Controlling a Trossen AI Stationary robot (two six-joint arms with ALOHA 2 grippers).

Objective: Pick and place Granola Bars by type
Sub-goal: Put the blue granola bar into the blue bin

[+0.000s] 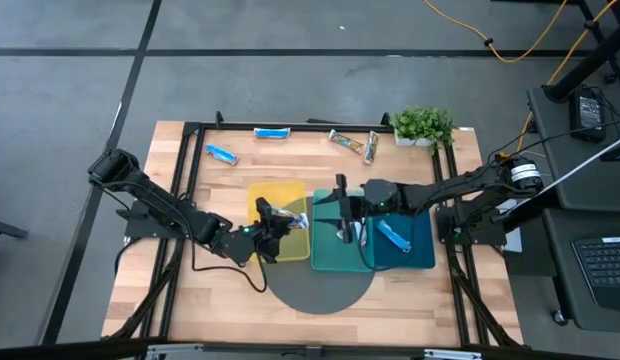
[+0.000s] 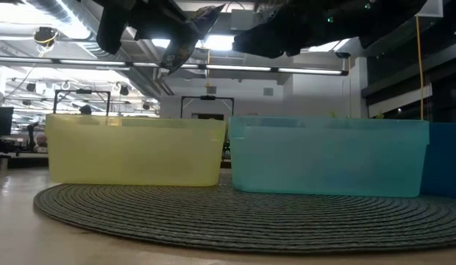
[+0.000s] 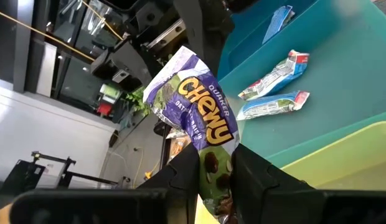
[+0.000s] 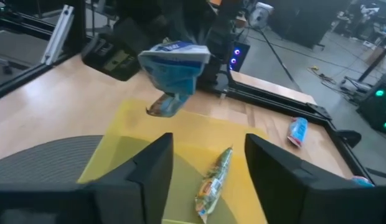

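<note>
My left gripper (image 1: 268, 228) hovers over the yellow tray (image 1: 262, 195), shut on a purple-and-white granola bar (image 3: 196, 109). My right gripper (image 4: 208, 168) is open above the teal tray (image 1: 325, 258) and touches nothing. One greenish-tan bar (image 4: 215, 180) lies flat in the yellow tray. Two blue-and-white bars (image 3: 274, 74) (image 3: 274, 104) lie in the teal tray. A bright blue bar (image 1: 395, 235) lies in the dark blue tray (image 1: 422, 255). Two blue bars (image 1: 221, 153) (image 1: 272, 132) and two tan ones (image 1: 345, 140) (image 1: 371, 147) rest on the table near its far edge. My left gripper pinches the granola bar between its two fingers (image 3: 180, 177) at one end of the wrapper (image 3: 213, 163). The rest of the bar sticks out past the fingertips. It is lifted clear, above the yellow tray (image 4: 180, 140).
The three trays stand side by side, the yellow and teal ones on a round woven mat (image 2: 235, 221). A small potted plant (image 1: 423, 125) sits at the far right corner. A black frame (image 1: 190, 150) borders the wooden tabletop. Both grippers hang close together over the trays.
</note>
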